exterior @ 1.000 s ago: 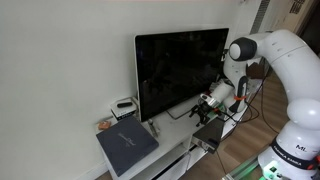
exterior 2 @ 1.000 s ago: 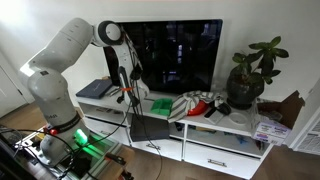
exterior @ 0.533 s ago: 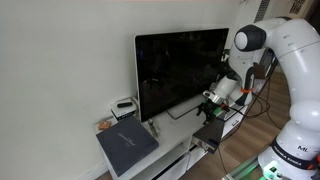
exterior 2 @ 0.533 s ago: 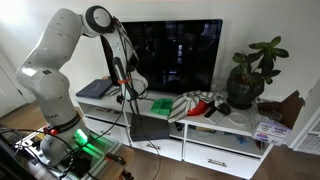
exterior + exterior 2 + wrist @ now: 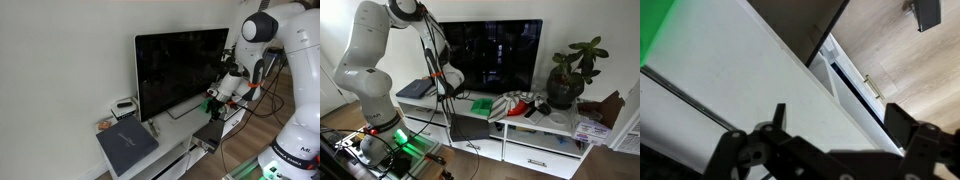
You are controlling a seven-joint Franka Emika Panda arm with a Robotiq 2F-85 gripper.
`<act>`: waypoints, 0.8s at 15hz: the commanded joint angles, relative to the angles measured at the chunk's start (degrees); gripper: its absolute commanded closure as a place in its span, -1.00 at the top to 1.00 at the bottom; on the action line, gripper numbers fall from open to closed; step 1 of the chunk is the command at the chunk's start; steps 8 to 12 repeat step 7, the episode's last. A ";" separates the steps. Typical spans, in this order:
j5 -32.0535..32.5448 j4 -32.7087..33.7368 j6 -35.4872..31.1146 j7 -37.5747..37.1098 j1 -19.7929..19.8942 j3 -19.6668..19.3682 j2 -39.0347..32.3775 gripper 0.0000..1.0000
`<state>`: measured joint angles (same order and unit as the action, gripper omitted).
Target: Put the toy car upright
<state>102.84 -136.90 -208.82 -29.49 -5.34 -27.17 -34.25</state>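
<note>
We are holding the gripper (image 5: 840,113) with its jaws spread wide and nothing between them, above the white stand (image 5: 555,122). The toy car (image 5: 480,104) is lying on that stand, near the gripper but apart from it, at about 4 o'clock in an exterior view. We are judging that its long axis runs along the stand's front edge; its pose is too small to tell. We are counting one toy car, one gripper and one TV (image 5: 490,50).

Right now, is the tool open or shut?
Open. In the wrist view the tool has its fingers wide apart, only the white TV stand showing between them; nothing is held.
</note>
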 commanded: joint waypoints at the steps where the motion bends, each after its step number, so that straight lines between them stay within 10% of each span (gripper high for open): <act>1: 1.89 -4.62 1.56 -4.92 -1.99 -3.79 4.86 1.00; 12: 0.00 -3.57 0.54 -2.65 -1.20 -3.09 2.92 1.00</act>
